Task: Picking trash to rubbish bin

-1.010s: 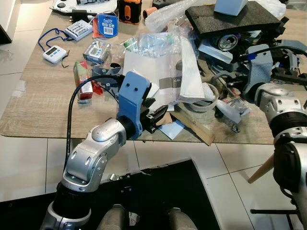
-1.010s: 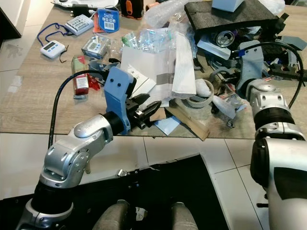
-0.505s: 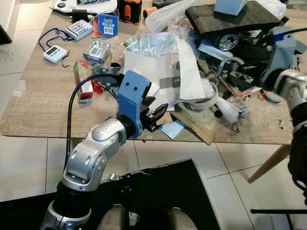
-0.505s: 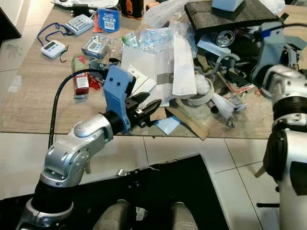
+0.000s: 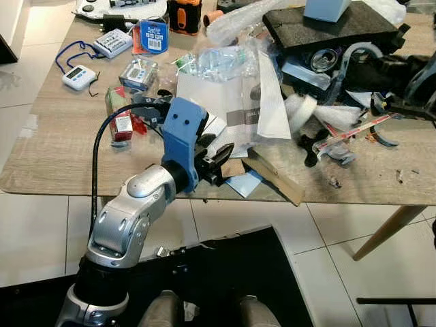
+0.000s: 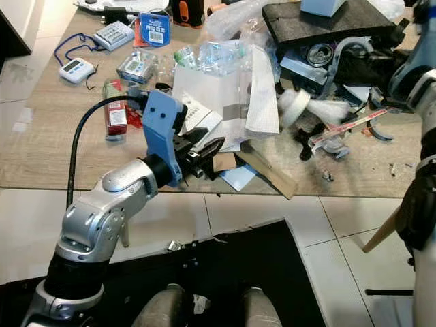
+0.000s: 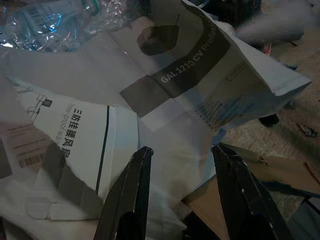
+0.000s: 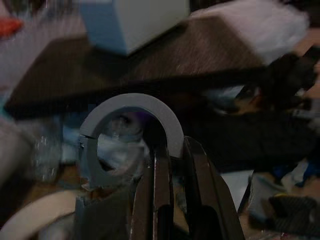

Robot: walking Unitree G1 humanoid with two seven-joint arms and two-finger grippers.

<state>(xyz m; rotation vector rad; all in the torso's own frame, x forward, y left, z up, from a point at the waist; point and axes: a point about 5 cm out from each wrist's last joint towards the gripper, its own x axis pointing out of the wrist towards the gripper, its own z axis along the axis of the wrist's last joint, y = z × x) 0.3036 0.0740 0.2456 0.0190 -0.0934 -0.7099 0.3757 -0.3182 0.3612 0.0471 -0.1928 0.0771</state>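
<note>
Now a grey curved ring piece is clamped by one wall between the black fingers of the right gripper, as is seen in the right wrist view; in the left eye view this grey arc is held up at the upper right of the frame, in front of the near edge of the dark foam block. One second ago the right arm was low at the right edge of the frame, by the table edge, and half a second ago it was already higher; it has been raised and drawn away to the upper right. It is judged that one piece of trash has been taken and that the carrying to the rubbish bin is the next step; the bin itself cannot be placed from these frames.

The wooden table remains full of litter. The white tape roll and the striped stick, at the right centre, lie differently than before, so the pile was disturbed by the lift.

The left gripper has stayed almost where it was, at lower centre of the frame by the near table edge. Its jaws are parted and hold nothing, pointed at the white printed paper bag and a brown cardboard scrap.
</note>
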